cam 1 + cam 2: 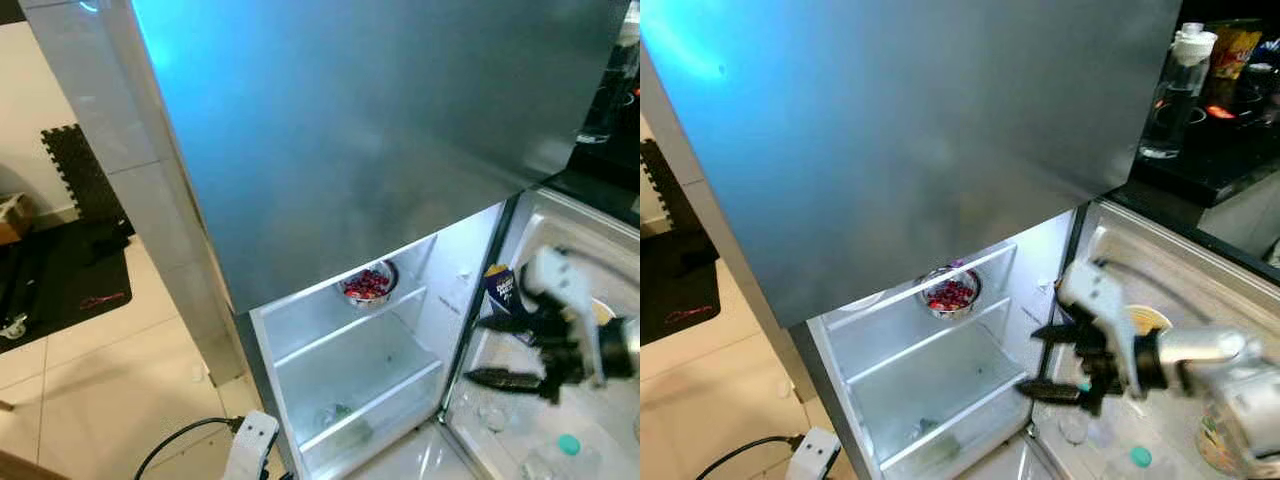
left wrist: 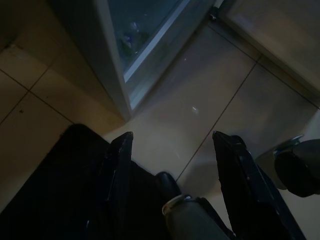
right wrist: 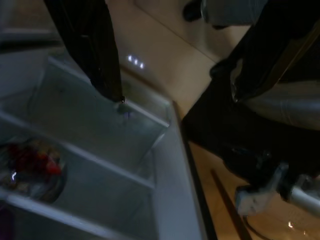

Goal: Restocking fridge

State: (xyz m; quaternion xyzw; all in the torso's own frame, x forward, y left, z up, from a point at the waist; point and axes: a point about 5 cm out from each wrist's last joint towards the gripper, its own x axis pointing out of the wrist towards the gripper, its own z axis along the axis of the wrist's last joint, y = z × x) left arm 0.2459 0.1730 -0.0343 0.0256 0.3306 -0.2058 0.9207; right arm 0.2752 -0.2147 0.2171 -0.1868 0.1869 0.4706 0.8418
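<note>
- Since the fridge [image 1: 330, 370] already stands open, I'd say the door-opening part of this restock is done and the actual loading is mostly ahead of me.
- My right gripper [image 1: 1065, 362] hangs in the gap between the compartment and the open door [image 1: 1200, 290], at about the height of the middle shelf. Its two black fingers are spread apart with nothing between them, so I'm not carrying anything.
- My left gripper [image 2: 172, 165] hangs idle down low over the tiled floor [image 2: 200, 100] near the bottom corner of the fridge, fingers apart too, holding nothing.
- Inside, there's a metal bowl of something red [image 1: 950, 293] on the upper shelf; I can't tell what's in it, it looks like berries or similar. The shelf below looks bare, and there's something small and greenish [image 1: 338, 412] at the bottom that's too blurry to name.
- The door racks have a few things: a dark blue packet [image 1: 500, 290], something with a teal cap [image 1: 568, 444] lower down, and a couple of clear items.
- A clear bottle with a white cap [image 1: 1175, 95] stands on the dark counter [image 1: 1210, 165] to the right, beside the fridge. My guess is that's a candidate to go in next, though I can't be sure.
- So: lots of empty shelf, nothing in hand, most of the job left.
</note>
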